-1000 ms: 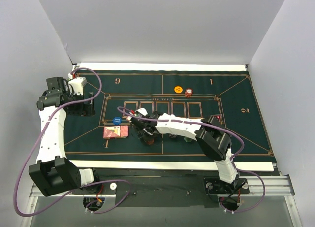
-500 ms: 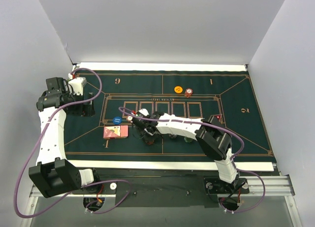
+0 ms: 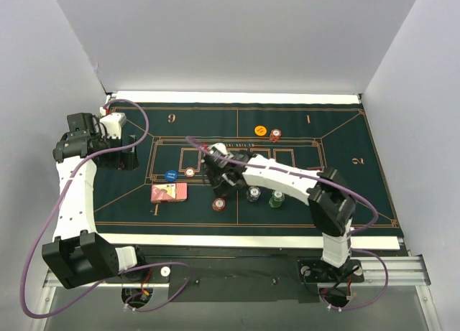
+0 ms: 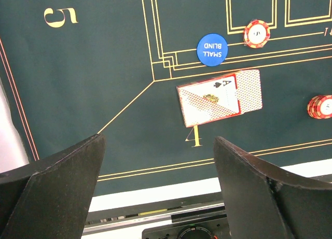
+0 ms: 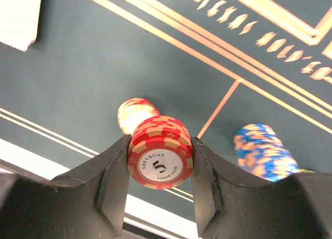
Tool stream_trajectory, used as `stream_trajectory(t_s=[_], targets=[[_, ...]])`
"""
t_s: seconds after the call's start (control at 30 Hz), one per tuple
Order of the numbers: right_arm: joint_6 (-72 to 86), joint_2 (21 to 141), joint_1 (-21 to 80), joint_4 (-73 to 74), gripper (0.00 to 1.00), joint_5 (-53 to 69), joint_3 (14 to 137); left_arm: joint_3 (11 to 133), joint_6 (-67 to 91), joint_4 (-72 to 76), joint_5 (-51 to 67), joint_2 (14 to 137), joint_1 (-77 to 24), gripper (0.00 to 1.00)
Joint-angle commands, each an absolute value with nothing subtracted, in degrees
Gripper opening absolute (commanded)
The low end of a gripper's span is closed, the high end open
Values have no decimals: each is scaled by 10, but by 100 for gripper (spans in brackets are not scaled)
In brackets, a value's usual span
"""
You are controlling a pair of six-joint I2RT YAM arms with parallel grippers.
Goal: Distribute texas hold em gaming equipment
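Right gripper (image 5: 160, 141) is pinching a short stack of red chips (image 5: 161, 160) by its edge between both fingers, top face reading 5. In the overhead view it is sitting over the row of gold boxes near the middle of the green felt mat (image 3: 208, 119), and the stack is appearing lifted off the felt. Below it in the wrist view, a second red stack (image 5: 135, 112) and a blue-edged stack (image 5: 258, 145) are standing on the mat. Overhead, those two are lining up along the near gold line with a green stack (image 3: 277, 199) to their right, none touching. Left gripper (image 4: 160, 140) is hanging spread wide at the left edge of the mat, gripping nothing. Under it the playing cards (image 4: 219, 96) are lying with an ace of spades face up over a red back. A blue SMALL BLIND disc (image 4: 211, 48) and a single red chip (image 4: 258, 32) are lying just beyond. An orange disc (image 3: 261, 131) and another red stack (image 3: 275, 135) are sitting side by side at the far side.
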State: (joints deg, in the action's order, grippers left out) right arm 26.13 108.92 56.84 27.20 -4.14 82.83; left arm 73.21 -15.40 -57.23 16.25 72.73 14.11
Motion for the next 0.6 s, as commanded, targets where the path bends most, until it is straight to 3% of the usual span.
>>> stream_trajectory(t_s=[0.0, 0.17, 0.4, 0.57], targets=[[268, 998, 491, 303, 30, -51, 849, 737, -157, -568, 164, 712, 146, 96], [272, 960, 365, 322, 30, -61, 829, 733, -160, -565, 163, 708, 146, 96], [286, 909, 211, 298, 30, -94, 709, 727, -163, -562, 165, 709, 145, 96], [329, 900, 171, 274, 29, -118, 620, 729, -161, -559, 172, 714, 146, 96]])
